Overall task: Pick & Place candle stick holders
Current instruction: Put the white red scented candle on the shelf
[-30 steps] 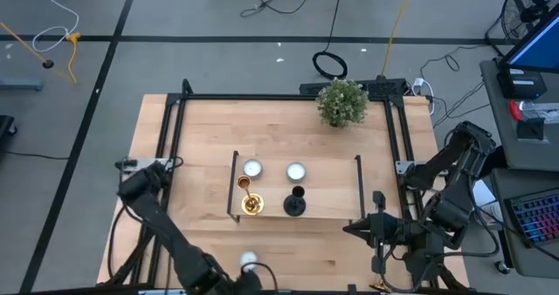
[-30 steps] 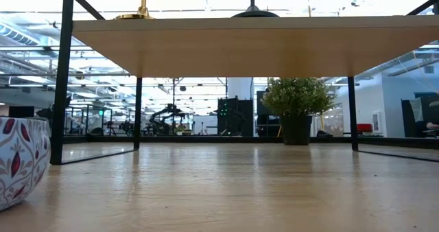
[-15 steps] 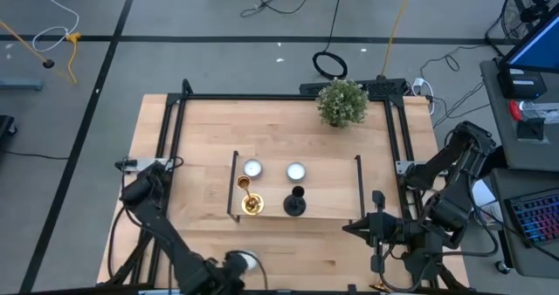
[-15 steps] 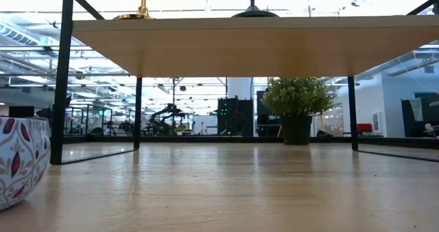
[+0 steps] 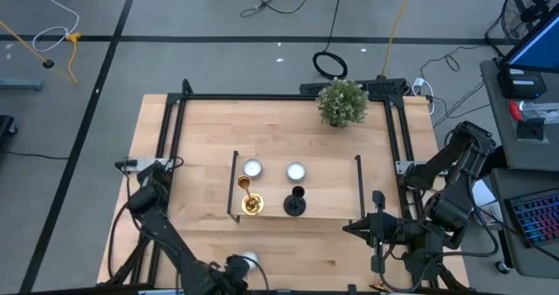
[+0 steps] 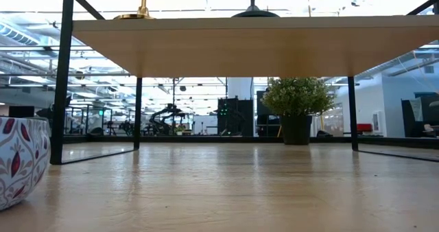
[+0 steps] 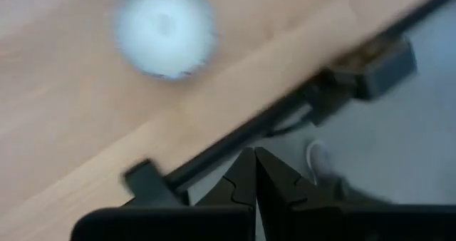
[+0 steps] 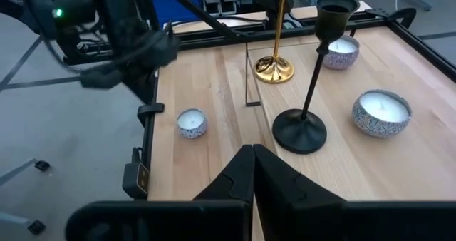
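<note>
A gold candle stick holder (image 5: pixel 249 201) (image 8: pixel 274 64) and a black one (image 5: pixel 295 204) (image 8: pixel 305 123) stand upright on their round bases on the wooden stand (image 5: pixel 332 195) at mid-table. My left gripper (image 7: pixel 254 159) (image 5: pixel 229 265) is shut on nothing. It points steeply down over the table's near edge, beside a small white candle (image 5: pixel 249 260) (image 7: pixel 164 31). Raised at the table's right, my right gripper (image 8: pixel 253 155) (image 5: pixel 351 229) is shut with nothing in it, and points across toward the stand.
Two white candles (image 5: pixel 252 168) (image 5: pixel 295 171) sit on the stand behind the holders. A potted plant (image 5: pixel 341 102) is at the far edge. Black frame rails (image 5: pixel 170 138) run along the table's sides. The patterned candle tin (image 6: pixel 17 160) shows at the low view's left.
My left gripper has come toward the small white candle at the table's near edge, sinking a little and tipping steeply downward. The candle and the holders have stayed where they were.
</note>
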Robot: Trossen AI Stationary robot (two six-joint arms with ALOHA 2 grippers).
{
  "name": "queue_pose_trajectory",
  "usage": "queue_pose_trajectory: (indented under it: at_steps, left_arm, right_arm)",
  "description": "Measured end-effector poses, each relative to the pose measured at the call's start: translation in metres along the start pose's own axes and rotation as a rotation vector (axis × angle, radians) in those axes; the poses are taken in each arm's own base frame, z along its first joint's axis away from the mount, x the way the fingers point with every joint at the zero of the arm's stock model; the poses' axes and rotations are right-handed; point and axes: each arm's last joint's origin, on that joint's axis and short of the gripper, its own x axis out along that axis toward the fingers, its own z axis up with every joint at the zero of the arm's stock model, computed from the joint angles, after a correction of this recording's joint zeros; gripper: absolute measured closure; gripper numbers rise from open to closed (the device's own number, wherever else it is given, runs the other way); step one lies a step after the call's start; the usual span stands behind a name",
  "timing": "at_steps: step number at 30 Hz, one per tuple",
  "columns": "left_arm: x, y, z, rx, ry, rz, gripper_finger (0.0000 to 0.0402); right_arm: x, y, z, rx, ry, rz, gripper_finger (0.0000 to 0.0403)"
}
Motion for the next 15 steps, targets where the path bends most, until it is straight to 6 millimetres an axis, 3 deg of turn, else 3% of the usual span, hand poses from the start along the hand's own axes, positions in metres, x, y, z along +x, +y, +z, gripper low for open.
queue_pose_trajectory:
  at_steps: [9,15]
  left_arm:
    - [0.018,-0.037,0.016,0.071,0.112,-0.243,0.0384]
    - [0.022,-0.041,0.037,0.039,0.152,-0.229,0.0353]
  right_arm:
    - [0.0,0.0,0.0,-0.002,-0.002,-0.002,0.0403]
    - [0.0,0.0,0.001,-0.001,-0.006,-0.007,0.0403]
